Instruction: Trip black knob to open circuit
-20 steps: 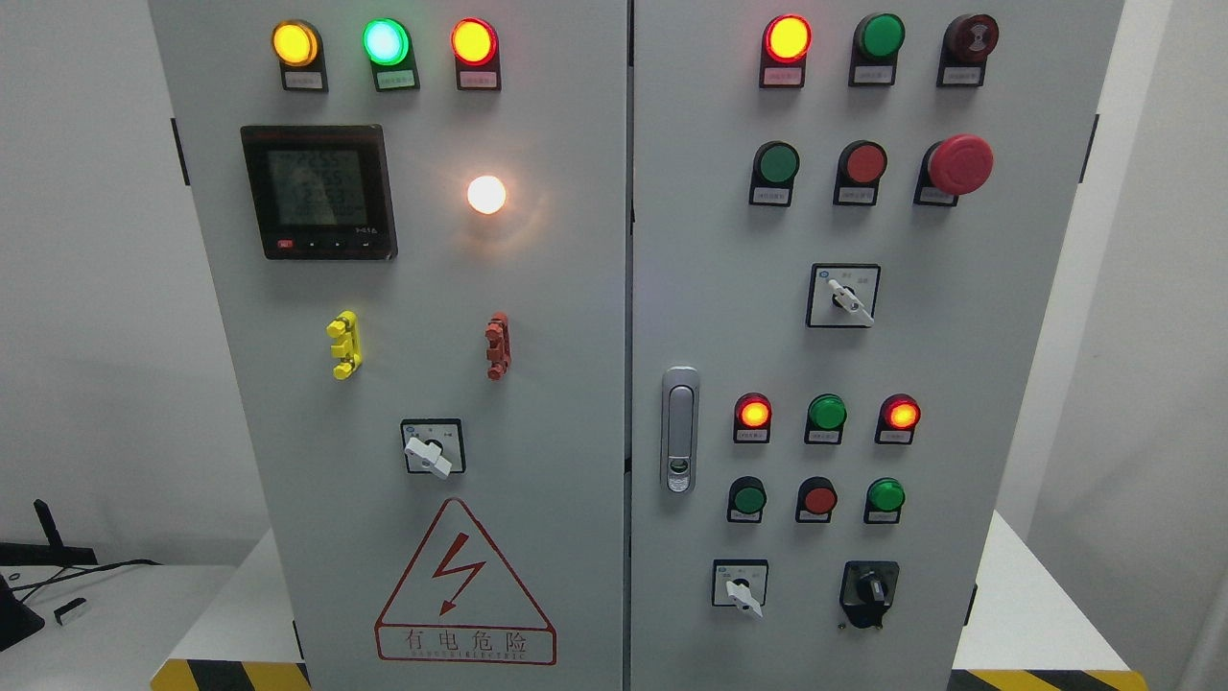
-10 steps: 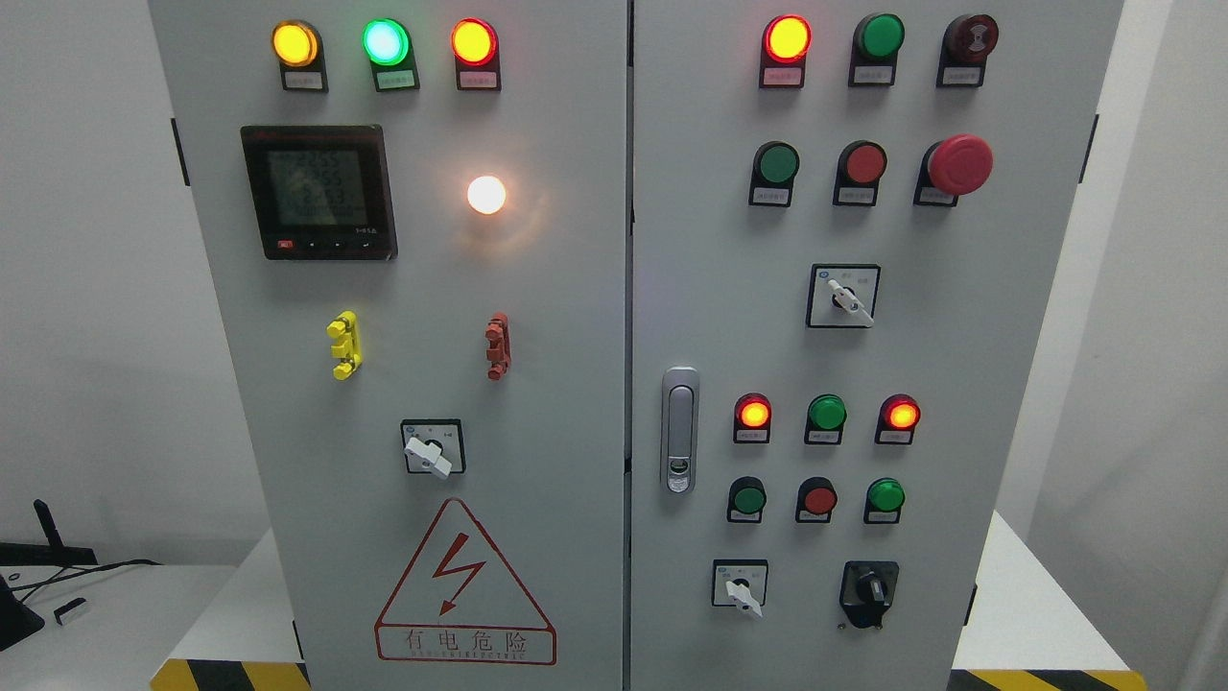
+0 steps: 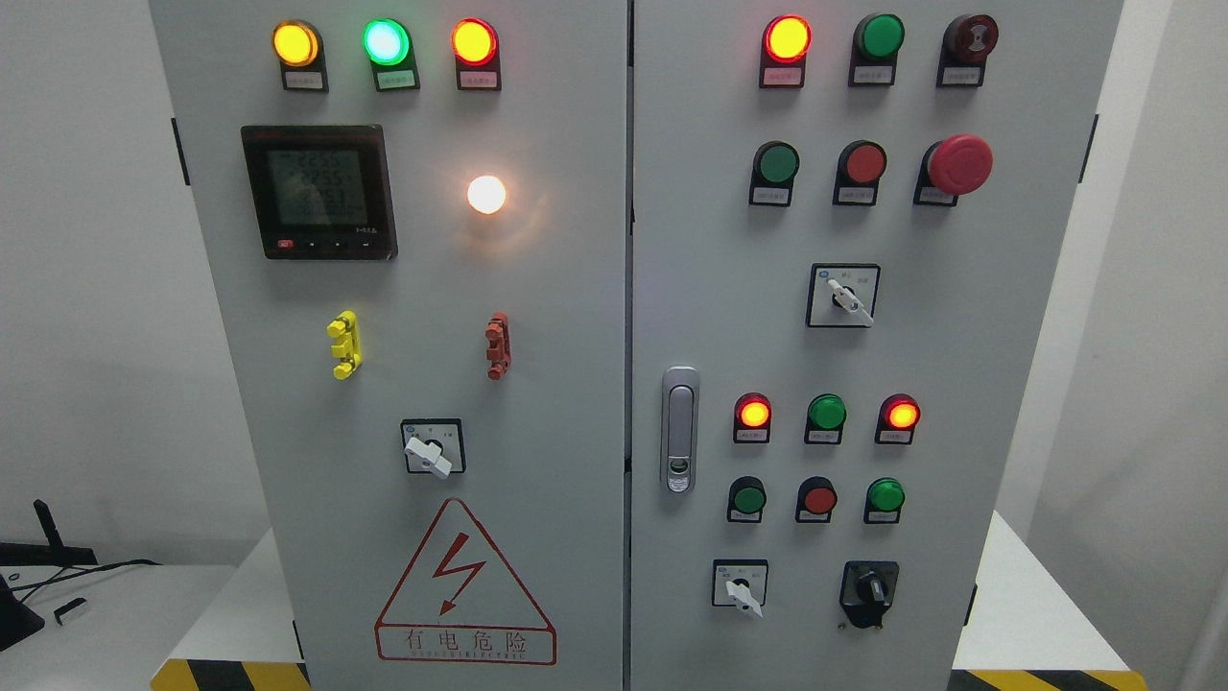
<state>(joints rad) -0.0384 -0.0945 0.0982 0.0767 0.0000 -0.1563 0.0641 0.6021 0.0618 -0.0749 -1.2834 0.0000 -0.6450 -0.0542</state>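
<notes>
A grey electrical cabinet (image 3: 576, 288) with two doors fills the head view. The black knob (image 3: 869, 587) sits on a black plate at the lower right of the right door, its handle pointing roughly upward. To its left is a white-handled selector switch (image 3: 740, 587). Above it are a row of green, red and green push buttons (image 3: 820, 500) and a row of lamps, two of them lit red (image 3: 753, 414). Neither of my hands nor any arm shows in this view.
A red emergency stop button (image 3: 959, 163) stands out at the upper right. A silver door handle (image 3: 679, 429) sits by the centre seam. The left door carries a meter display (image 3: 318, 190), a white-handled switch (image 3: 429, 451) and a red warning triangle (image 3: 465, 585).
</notes>
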